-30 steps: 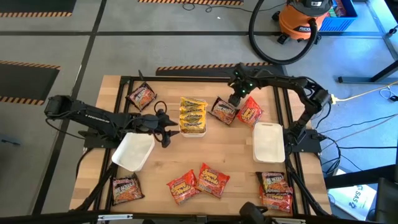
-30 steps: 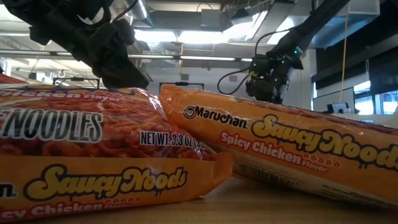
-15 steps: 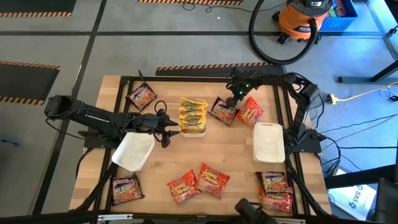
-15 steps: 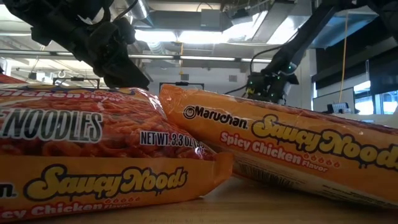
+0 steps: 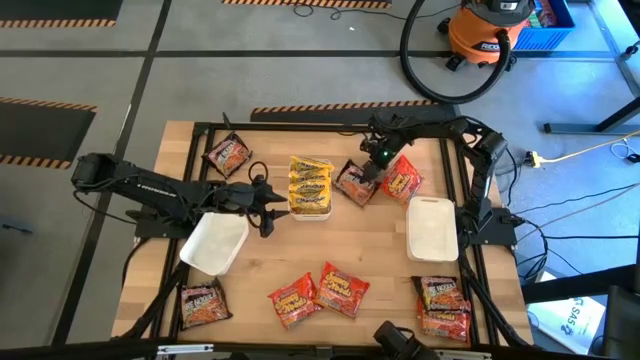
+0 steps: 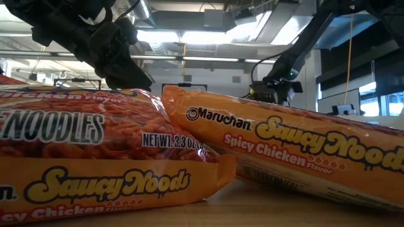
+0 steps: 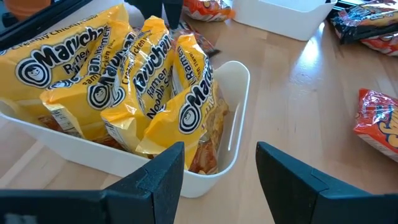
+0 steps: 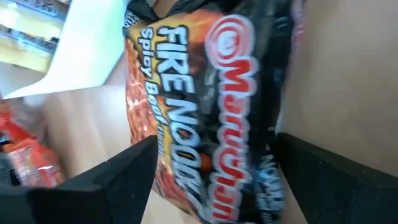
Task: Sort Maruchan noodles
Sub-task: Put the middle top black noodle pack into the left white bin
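The right pincer (image 5: pixel 372 166) hangs over the far middle of the tabletop (image 5: pixel 370 250), directly above a dark packet (image 5: pixel 356 182) printed with red lettering. In the right wrist view that dark packet (image 8: pixel 214 106) fills the space between the two spread fingers (image 8: pixel 118 174), which stand wide apart on either side of it and are closing on it; whether they touch it I cannot tell. Just beside it, toward the right edge, lies a red packet (image 5: pixel 403 180), and nearer the right arm's base sits an empty white tray (image 5: pixel 432 228). The left pincer (image 5: pixel 268 208) is raised at the left middle, its fingers (image 7: pixel 155 180) partly open and holding nothing, pointed at the near wall of a white tray (image 7: pixel 233 118) packed with yellow packets (image 5: pixel 310 184) standing on edge. Another white tray (image 5: pixel 213 243) lies under the left arm. More dark packets lie at the far left (image 5: pixel 228 154) and near left (image 5: pixel 203 303); two orange packets (image 5: pixel 320 293) lie at the near middle, and they crowd the low view (image 6: pixel 284 151). A small stack of packets (image 5: pixel 442 305) rests at the near right corner.
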Tool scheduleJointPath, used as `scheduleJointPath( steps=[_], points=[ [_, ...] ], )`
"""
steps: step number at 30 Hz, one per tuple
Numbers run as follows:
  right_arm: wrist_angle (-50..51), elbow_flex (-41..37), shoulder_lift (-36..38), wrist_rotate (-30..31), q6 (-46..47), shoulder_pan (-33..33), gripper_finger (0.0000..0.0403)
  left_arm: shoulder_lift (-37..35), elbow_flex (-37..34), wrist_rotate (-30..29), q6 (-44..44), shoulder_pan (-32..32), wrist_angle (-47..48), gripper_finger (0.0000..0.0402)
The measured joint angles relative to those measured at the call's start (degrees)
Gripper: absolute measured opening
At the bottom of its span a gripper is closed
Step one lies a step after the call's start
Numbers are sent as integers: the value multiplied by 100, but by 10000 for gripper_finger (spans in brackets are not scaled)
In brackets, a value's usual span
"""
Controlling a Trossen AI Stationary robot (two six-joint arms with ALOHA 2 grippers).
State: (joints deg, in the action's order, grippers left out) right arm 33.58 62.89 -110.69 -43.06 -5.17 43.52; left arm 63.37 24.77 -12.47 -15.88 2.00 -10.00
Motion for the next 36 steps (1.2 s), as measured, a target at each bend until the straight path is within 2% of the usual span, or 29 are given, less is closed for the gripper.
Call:
scheduleJointPath(
  steps=[6, 11, 15, 24, 28, 31, 36],
  points=[
    [54, 94, -70, 55, -99, -106, 307, -2, 0, -4, 0, 0, -2, 192],
    [27, 91, -70, 166, -107, -141, 272, 0, 0, -55, 55, 0, -11, 192],
    [6, 90, -77, 268, -110, -193, 220, 0, 0, -124, 109, 2, -17, 192],
    [-73, 88, -77, 245, -374, -317, 64, -1, 0, -189, 113, 0, -17, 192],
    [-74, 90, -40, 333, -554, -349, 12, -1, 0, -191, 146, 0, -20, 192],
    [23, 86, 155, 763, -586, -404, 5, 0, 0, -190, 146, 1, -22, 192],
    [373, 77, 787, 1878, -728, -640, 1, -1, 0, -247, 149, 2, -46, 192]
  ],
)
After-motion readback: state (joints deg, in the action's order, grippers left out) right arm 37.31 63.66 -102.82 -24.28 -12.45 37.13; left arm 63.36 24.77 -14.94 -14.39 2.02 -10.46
